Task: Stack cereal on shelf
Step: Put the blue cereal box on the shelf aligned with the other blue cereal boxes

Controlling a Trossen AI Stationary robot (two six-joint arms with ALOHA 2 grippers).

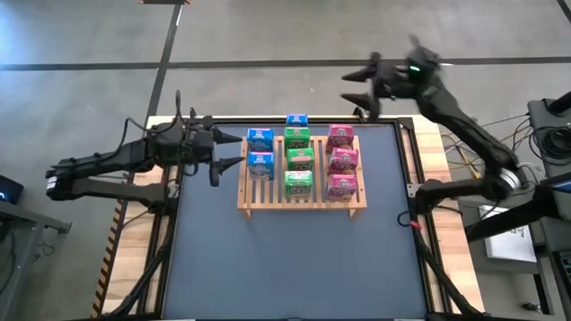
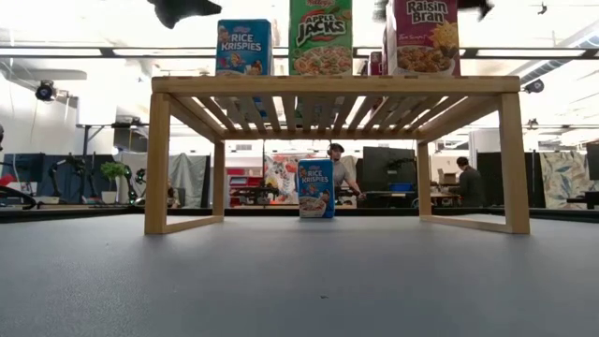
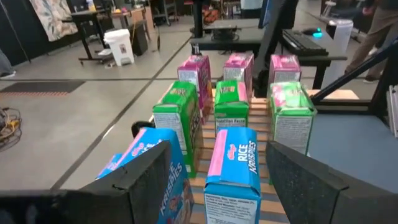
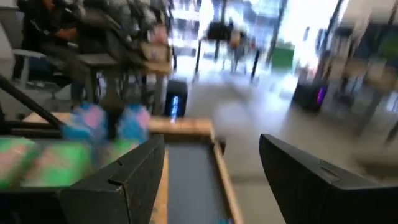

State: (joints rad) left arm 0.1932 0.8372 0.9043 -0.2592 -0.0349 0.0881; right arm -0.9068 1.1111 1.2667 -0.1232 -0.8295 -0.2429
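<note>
Eight cereal boxes [image 1: 299,160] stand on the shelf [image 1: 245,203]; one blue box [image 2: 315,188] waits on the tabletop [image 1: 294,259] behind. Next, fetch it. Left hand [image 1: 230,150] and right hand [image 1: 355,87] both gape empty.

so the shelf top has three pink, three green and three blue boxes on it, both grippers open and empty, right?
Not quite: only two blue boxes stand in the blue column on the shelf. A third blue box sits behind the green boxes, as the high view shows. Three pink boxes is right, and the left gripper and right gripper are open and empty.
</note>
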